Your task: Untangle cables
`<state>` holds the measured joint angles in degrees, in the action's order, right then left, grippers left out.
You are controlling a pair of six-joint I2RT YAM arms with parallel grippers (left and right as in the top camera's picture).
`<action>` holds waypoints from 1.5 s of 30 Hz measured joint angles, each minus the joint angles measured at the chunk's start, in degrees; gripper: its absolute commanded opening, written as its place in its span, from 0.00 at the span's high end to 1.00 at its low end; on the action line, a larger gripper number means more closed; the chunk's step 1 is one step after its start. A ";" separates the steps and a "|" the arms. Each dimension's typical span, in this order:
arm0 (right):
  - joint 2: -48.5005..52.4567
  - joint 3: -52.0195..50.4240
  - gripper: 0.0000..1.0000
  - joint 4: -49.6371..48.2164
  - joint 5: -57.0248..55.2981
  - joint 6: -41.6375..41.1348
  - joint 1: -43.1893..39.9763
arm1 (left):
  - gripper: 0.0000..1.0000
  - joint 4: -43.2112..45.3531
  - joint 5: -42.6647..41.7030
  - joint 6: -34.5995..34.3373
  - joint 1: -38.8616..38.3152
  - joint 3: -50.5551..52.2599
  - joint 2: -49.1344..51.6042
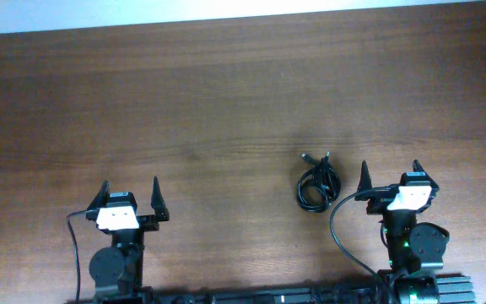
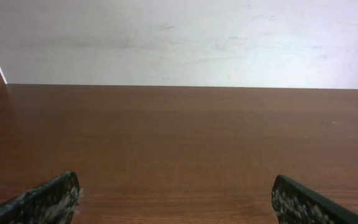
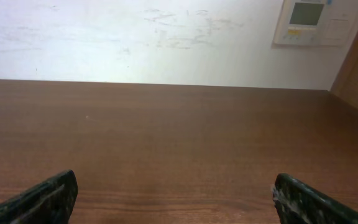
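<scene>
The cables lie as one small black bundle of loops on the brown wooden table, right of centre, with a plug end sticking out at its top left. My right gripper is open and empty just right of the bundle, not touching it. My left gripper is open and empty at the near left, far from the bundle. Neither wrist view shows the cables; the left wrist view shows its open fingertips over bare wood, and the right wrist view shows the same.
A white wall runs behind the table's far edge. A wall-mounted control panel shows at the upper right in the right wrist view. A black arm wire curves beside the right arm base.
</scene>
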<state>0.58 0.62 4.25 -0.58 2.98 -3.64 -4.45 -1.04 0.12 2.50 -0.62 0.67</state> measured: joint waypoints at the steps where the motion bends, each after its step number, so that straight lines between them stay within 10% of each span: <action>1: 0.00 -0.02 0.01 0.00 0.00 -0.02 0.00 | 0.01 -0.02 0.00 0.00 0.00 0.00 0.00; 30: 0.00 -0.02 0.01 -0.02 0.00 0.00 0.00 | 0.01 -8.07 -1.97 0.00 0.00 -3.78 0.26; 45: 0.00 0.00 0.01 -0.02 -0.02 -0.02 0.00 | 0.01 -8.26 -2.95 0.00 0.00 -15.28 27.65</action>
<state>0.58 0.62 4.23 -0.60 2.96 -3.64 -12.71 -3.99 0.12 2.50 -15.90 28.32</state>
